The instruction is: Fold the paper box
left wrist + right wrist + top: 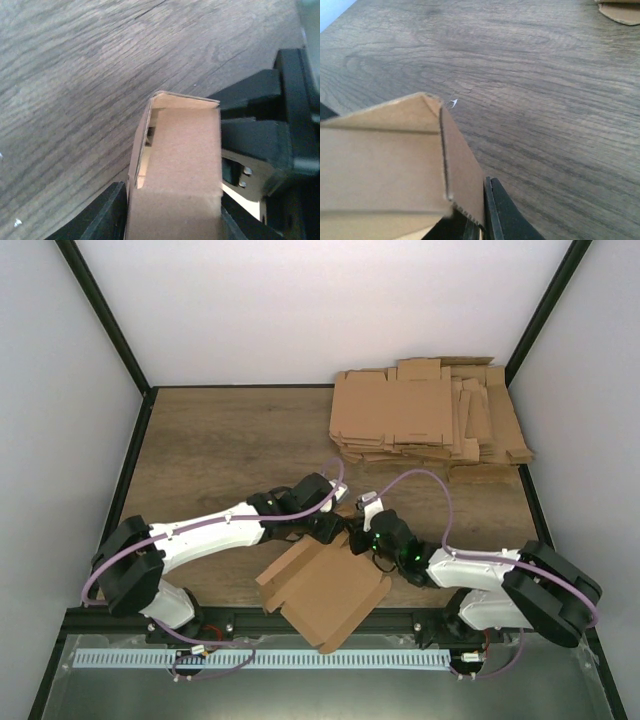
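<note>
The paper box (325,590) is a brown cardboard piece, partly folded, lying tilted near the front of the table with its far corner raised between the two arms. My left gripper (332,524) is partly open across a folded-up wall of the paper box (175,165), with a black finger (102,215) on each side of it. My right gripper (362,536) comes in from the other side. It pinches a thin upright flap of the paper box (462,170) against its dark finger (505,215). The right gripper's black body (270,130) shows close behind the wall in the left wrist view.
A pile of flat brown cardboard blanks (430,415) lies at the back right of the wooden table (220,450); its edge (620,11) shows in the right wrist view. Black frame posts and white walls bound the table. A metal rail runs along the front edge.
</note>
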You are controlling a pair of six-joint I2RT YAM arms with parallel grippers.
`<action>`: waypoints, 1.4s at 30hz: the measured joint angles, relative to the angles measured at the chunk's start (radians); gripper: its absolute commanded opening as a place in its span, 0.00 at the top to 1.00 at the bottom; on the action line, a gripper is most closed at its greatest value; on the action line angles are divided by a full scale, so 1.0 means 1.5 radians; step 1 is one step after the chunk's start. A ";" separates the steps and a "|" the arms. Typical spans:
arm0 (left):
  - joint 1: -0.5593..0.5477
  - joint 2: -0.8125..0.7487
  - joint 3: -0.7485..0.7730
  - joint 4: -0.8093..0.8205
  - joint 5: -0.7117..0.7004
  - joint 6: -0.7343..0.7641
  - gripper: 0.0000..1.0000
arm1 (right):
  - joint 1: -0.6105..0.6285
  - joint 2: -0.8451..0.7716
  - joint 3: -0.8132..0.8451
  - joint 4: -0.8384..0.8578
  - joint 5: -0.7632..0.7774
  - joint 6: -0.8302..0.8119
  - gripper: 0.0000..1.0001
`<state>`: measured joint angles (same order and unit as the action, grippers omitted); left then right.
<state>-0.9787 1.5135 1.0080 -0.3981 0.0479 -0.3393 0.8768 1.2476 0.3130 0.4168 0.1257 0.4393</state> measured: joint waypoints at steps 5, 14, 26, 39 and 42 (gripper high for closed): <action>0.002 0.000 -0.002 -0.020 0.002 -0.009 0.51 | 0.010 -0.002 -0.005 0.006 -0.001 0.002 0.95; 0.002 -0.036 -0.019 -0.059 0.008 -0.025 0.36 | 0.012 -0.002 -0.005 0.006 -0.001 -0.010 0.95; 0.002 -0.053 -0.050 -0.100 0.011 -0.033 0.47 | 0.016 -0.005 -0.005 0.002 -0.006 -0.025 0.82; 0.002 -0.060 -0.061 -0.085 0.005 -0.032 0.50 | 0.016 -0.134 -0.040 -0.042 -0.037 -0.018 0.57; -0.002 -0.060 -0.061 -0.085 0.003 -0.031 0.51 | 0.016 -0.164 -0.054 -0.030 -0.041 -0.011 0.50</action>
<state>-0.9817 1.4235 0.9161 -0.5255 0.0517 -0.3862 0.9009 1.0023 0.2314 0.3725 0.0639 0.4221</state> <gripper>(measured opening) 0.496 0.452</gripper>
